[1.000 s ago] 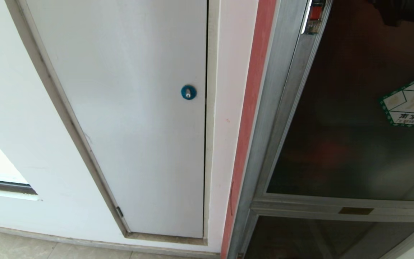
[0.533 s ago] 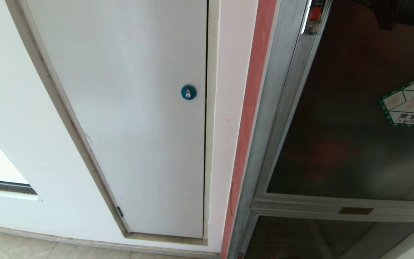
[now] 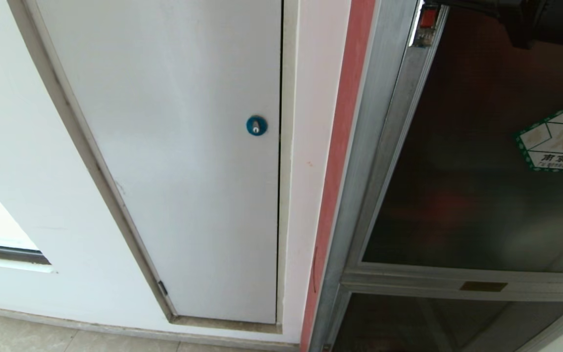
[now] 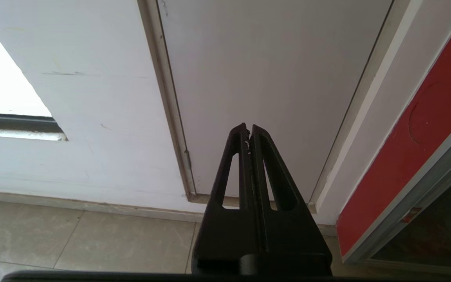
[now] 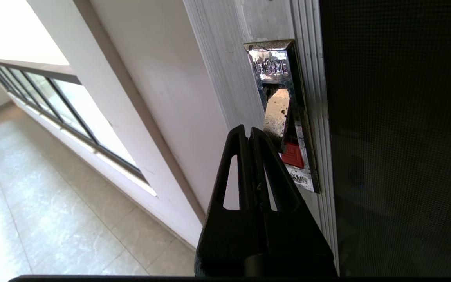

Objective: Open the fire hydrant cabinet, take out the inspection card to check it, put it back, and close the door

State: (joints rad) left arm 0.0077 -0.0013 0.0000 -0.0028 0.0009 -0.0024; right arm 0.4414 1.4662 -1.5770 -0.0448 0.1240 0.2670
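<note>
Right gripper clenched, empty, tips just beside the latch on the door. Left gripper clenched, idle.

Bright daylight floods from the window, glaring; edges bow

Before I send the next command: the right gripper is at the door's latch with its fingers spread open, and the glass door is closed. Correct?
Not quite. The right gripper is at the latch of the door, but its fingers are shut, pressed together, as the right wrist view shows. The door does look closed in the head view.
</note>
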